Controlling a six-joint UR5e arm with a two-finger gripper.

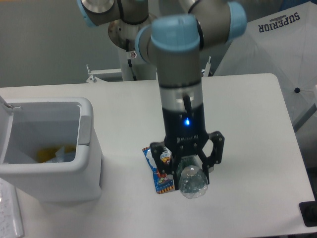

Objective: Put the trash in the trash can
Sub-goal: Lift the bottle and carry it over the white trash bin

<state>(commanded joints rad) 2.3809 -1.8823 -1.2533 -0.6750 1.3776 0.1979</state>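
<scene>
My gripper is raised high above the table's middle and is shut on a crushed clear plastic bottle, whose round base faces the camera. A blue snack packet lies flat on the table under and just left of the gripper, partly hidden by it. The white trash can stands at the left with its lid open; a yellow wrapper and crumpled bits lie inside.
The arm's base stands at the table's back edge. A white umbrella printed SUPERIOR rises beyond the right side. A black object sits at the front right corner.
</scene>
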